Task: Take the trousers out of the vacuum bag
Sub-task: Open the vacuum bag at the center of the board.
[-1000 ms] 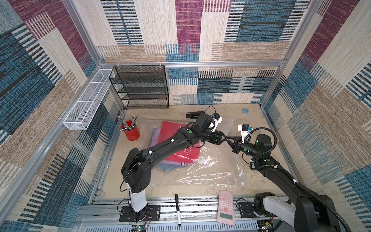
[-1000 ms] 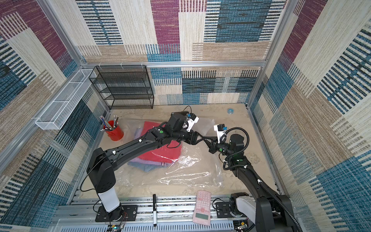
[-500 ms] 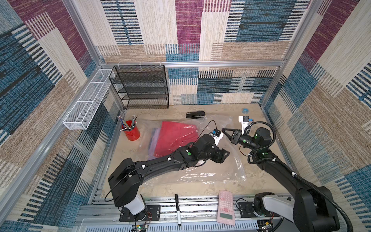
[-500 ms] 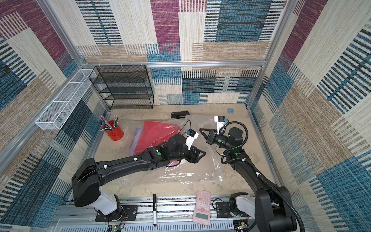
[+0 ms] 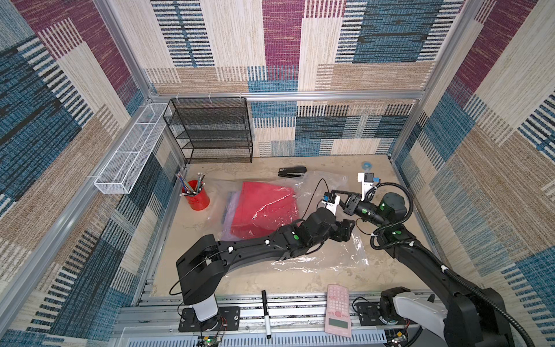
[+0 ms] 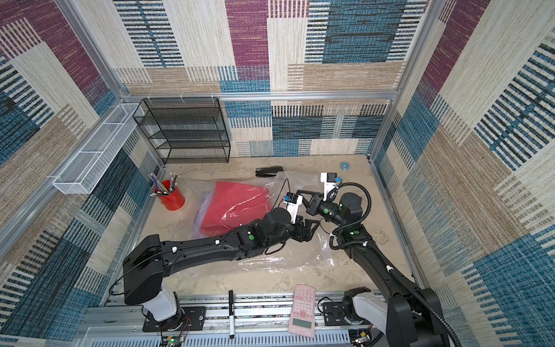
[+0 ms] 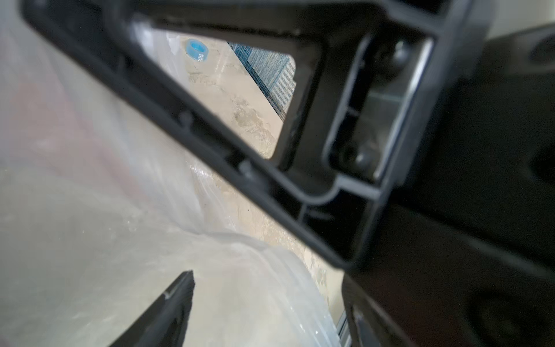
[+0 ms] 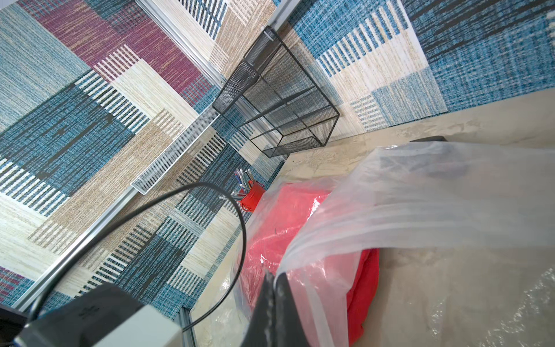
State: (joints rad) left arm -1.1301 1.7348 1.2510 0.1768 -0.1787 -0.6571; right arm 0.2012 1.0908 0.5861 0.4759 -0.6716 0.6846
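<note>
Presently, right gripper (image 8: pixel 271 290) pinches shut the raised mouth of the vacuum bag (image 8: pixel 420 204); left gripper (image 5: pixel 348 229) stands with jaws apart, empty. Judged next: reach inside for the red trousers (image 5: pixel 264 207).

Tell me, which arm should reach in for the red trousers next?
Probably left: the left gripper is open over the vacuum bag, near the red trousers; the right gripper is shut on the bag's edge.

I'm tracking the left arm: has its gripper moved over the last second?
Yes. The left gripper has drawn away from the stapler at the back, toward the front edge near the calculator.
</note>
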